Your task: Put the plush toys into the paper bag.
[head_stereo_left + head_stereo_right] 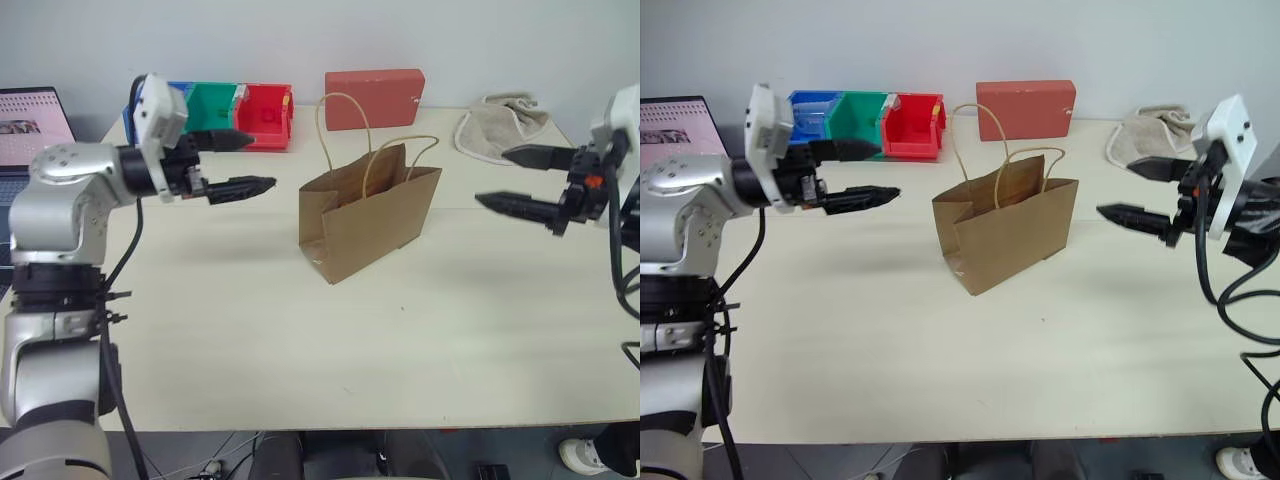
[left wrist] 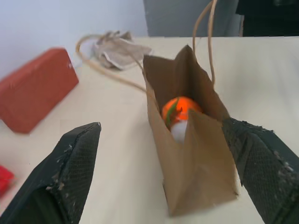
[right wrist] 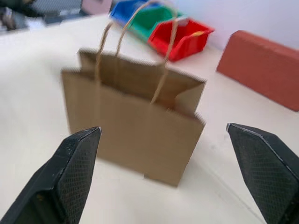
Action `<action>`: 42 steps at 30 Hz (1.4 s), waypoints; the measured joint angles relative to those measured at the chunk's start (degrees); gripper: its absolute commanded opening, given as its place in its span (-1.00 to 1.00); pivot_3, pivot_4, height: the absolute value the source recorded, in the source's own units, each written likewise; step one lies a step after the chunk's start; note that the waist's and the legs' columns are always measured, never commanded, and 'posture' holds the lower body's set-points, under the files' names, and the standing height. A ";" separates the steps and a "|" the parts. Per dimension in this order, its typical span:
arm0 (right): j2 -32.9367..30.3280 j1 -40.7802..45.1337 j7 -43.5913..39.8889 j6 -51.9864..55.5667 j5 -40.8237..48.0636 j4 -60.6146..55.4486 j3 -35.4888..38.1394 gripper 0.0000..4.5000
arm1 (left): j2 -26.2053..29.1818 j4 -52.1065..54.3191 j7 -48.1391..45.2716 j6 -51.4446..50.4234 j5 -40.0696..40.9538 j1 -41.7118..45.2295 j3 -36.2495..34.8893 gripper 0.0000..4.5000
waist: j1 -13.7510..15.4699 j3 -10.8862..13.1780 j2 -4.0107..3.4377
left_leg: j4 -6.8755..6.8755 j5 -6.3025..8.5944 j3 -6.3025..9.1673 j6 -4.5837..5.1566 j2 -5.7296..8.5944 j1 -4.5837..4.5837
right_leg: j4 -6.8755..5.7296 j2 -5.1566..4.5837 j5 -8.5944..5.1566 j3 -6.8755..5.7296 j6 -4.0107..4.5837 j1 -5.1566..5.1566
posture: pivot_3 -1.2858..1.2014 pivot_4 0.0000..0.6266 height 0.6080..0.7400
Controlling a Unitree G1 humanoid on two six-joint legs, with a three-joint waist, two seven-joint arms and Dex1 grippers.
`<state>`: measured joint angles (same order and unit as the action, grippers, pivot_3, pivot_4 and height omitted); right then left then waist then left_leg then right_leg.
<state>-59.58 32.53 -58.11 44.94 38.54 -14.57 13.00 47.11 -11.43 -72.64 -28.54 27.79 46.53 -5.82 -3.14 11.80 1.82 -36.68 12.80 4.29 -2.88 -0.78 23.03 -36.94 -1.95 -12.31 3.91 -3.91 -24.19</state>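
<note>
Plush toys (image 2: 180, 114) sit inside the paper bag (image 1: 368, 218), mid-desk (image 1: 300, 350). Left gripper (image 1: 238, 163) and right gripper (image 1: 520, 180) flank it, fingers spread, empty. Best retreat gently, I'd say, without snagging those handles.

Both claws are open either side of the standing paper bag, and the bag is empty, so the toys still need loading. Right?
Not quite: the paper bag is not empty. The left wrist view looks into its open top and shows the round orange toy with the white egg toy inside. The rest holds: the left claw and the right claw are open on either side of the standing bag.
</note>
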 measured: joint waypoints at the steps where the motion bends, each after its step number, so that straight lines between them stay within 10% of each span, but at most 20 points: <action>1: -0.07 -1.04 -0.81 -0.57 -0.05 -1.31 -0.23 1.00 | -0.01 1.90 0.26 -0.25 0.50 -1.88 -0.46 0.97 | 0.01 0.00 0.00 | -0.01 0.00 -0.01 0.00 0.00 -0.03 | 0.00 0.00 0.00 0.01 0.00 0.03 | 0.03 -0.52 1.00; 13: 2.80 -2.45 5.41 9.71 12.40 -15.94 -1.23 1.00 | -14.67 5.37 12.74 3.18 -1.41 -10.16 1.81 0.97 | 1.29 -0.01 0.02 | -0.22 0.00 -0.02 0.00 0.04 -0.03 | -0.01 -0.03 0.04 0.03 0.01 0.11 | 0.03 -0.52 1.00; 42: 0.44 -1.77 9.69 12.22 16.69 -17.36 -1.02 1.00 | -28.02 3.49 23.57 10.24 -8.79 -10.41 8.11 0.97 | 1.47 -0.01 0.02 | -0.17 0.00 -0.02 0.00 0.04 -0.02 | 0.01 -0.02 0.07 0.03 -0.03 0.10 | 0.03 -0.52 1.00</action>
<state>-59.14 30.76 -48.42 57.16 55.23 -31.93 11.98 19.09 -7.94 -49.07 -18.30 19.00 36.13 2.29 -1.67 11.79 1.84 -36.85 12.80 4.26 -2.88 -0.73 23.02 -36.93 -1.97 -12.24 3.94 -3.94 -24.09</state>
